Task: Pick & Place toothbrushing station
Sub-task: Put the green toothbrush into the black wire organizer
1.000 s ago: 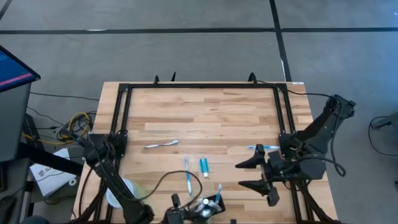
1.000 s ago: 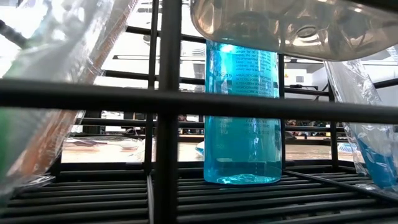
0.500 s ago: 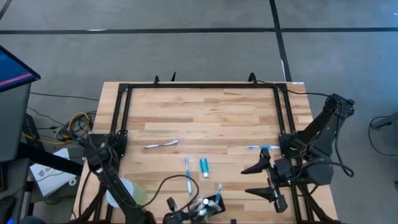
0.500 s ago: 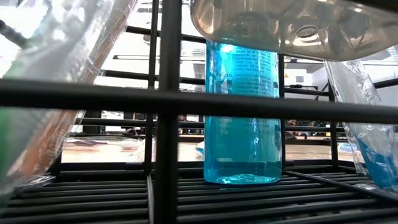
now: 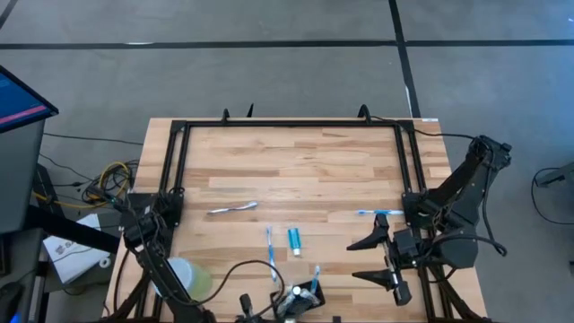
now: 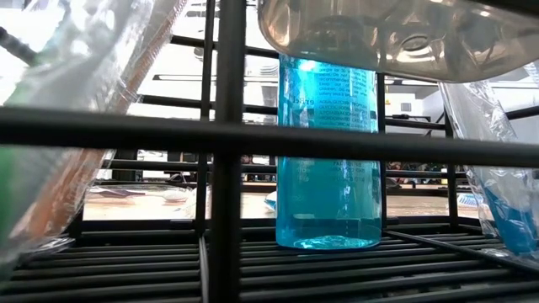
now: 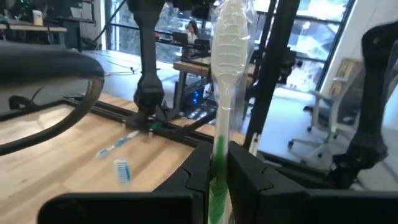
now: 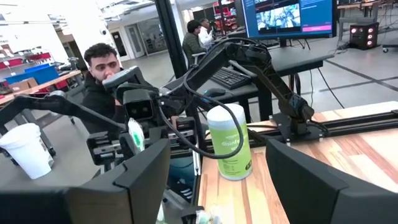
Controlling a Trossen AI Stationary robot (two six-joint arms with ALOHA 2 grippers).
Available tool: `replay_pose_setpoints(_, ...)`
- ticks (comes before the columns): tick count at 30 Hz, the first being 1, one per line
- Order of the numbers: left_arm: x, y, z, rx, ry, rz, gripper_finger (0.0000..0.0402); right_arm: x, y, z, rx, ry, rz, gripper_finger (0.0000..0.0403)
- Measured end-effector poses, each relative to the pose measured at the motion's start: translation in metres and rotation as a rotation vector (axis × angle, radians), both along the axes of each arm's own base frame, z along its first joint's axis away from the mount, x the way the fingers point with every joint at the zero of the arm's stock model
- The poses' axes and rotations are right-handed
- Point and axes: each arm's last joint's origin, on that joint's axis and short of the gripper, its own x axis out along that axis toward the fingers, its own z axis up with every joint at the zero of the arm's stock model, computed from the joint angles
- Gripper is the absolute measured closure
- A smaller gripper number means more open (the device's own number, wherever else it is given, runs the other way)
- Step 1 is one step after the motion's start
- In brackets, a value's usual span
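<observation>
Notably, slim wrapped green-white toothbrush (image 7: 221,93) stands clamped above the planked wooden table (image 7: 56,162).

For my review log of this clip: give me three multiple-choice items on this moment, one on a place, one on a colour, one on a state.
1. The small teal tube lies:
A. off the table
B. on the wooden table
C. in the black holder

2. The handle of the wrapped toothbrush between the left gripper's fingers is:
A. green
B. red
C. black

3. The right gripper is:
A. shut on a tube
B. shut, empty
C. open, empty

Answers: B, it rests on the boards in the high view; A, green shows in the left wrist view; C, its fingers stand apart.
</observation>
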Motion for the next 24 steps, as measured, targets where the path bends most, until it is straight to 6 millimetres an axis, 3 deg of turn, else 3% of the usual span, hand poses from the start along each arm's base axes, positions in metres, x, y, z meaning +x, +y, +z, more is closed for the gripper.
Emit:
replay_pose_setpoints(4,0.005,0.004,-0.010,0.053,0.078,-0.076,0.0379,0.001,-0.001,0.000,0.000,0.000,-0.005,0.0147)
replay_pose_setpoints(7,0.010,0.009,-0.018,-0.016,0.134,-0.165,0.0379,0.001,-0.001,0.000,0.000,0.000,-0.005,0.0147)
replay_pose_setpoints(12,0.018,0.018,-0.020,-0.009,0.157,-0.143,0.0379,0.001,-0.001,0.000,0.000,0.000,-0.005,0.0147)
replay_pose_setpoints(16,0.015,0.024,-0.017,0.015,0.194,-0.132,0.0379,0.001,-0.001,0.000,0.000,0.000,-0.005,0.0147)
replay_pose_setpoints(24,0.002,0.027,-0.034,-0.043,0.246,-0.069,0.0379,0.001,0.000,0.000,-0.002,0.002,-0.003,0.0147)
